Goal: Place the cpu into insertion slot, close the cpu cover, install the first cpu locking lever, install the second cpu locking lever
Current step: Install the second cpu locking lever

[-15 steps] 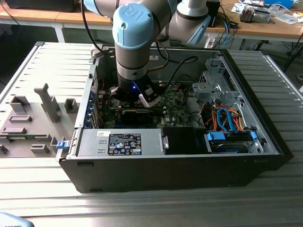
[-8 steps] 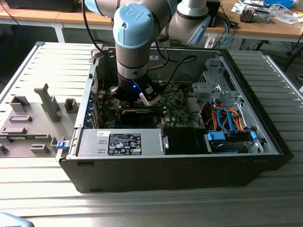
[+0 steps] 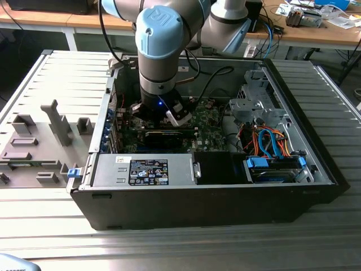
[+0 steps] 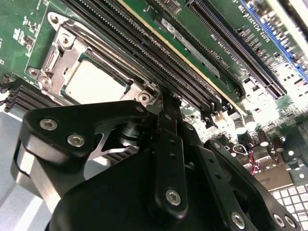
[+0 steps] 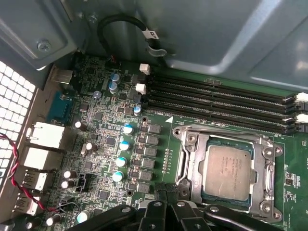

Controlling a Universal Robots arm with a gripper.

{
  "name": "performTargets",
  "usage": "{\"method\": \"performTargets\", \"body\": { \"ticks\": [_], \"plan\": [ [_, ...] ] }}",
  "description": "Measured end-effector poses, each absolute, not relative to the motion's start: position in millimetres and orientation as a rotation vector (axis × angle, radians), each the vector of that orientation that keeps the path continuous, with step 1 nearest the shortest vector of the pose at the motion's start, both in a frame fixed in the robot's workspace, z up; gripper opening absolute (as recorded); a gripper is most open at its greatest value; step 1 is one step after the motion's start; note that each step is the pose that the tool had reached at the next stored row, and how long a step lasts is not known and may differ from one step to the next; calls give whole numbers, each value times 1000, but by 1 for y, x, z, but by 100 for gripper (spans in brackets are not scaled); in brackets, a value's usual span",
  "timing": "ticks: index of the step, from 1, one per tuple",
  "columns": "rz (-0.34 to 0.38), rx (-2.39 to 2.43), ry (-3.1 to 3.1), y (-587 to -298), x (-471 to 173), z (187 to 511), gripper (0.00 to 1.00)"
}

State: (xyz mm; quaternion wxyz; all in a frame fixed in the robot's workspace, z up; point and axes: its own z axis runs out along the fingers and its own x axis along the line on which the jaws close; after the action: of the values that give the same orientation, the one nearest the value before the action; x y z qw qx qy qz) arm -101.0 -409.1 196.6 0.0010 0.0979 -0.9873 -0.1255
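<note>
The cpu (image 5: 228,173) (image 4: 93,82) lies flat in the insertion slot (image 5: 210,196) of the green motherboard (image 3: 210,122). Over its edges lies the silver cpu cover (image 5: 188,159) (image 4: 61,54), with the chip's metal top showing through its opening. My gripper (image 5: 163,190) (image 4: 165,102) stands shut just off one corner of the socket frame, its dark fingertips pressed together. I cannot make out anything between them. In the exterior view the arm reaches down into the open computer case, and the gripper (image 3: 164,114) is low over the board.
Long black memory slots (image 5: 216,103) run beside the socket. The case's metal wall (image 5: 202,33) and a black cable (image 5: 120,21) lie behind. Capacitors (image 5: 121,144) and rear ports (image 5: 45,134) crowd the board. A power supply (image 3: 146,169), a drive bay (image 3: 271,161) and grey fixtures (image 3: 56,121) stand nearby.
</note>
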Motion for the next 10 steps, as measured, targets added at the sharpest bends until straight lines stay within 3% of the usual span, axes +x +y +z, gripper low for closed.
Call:
{"method": "performTargets", "body": {
  "ticks": [3,10],
  "plan": [
    [-363,310,-3101,-408,-100,199,11],
    [-362,307,-3086,-406,-84,209,11]
  ]
}}
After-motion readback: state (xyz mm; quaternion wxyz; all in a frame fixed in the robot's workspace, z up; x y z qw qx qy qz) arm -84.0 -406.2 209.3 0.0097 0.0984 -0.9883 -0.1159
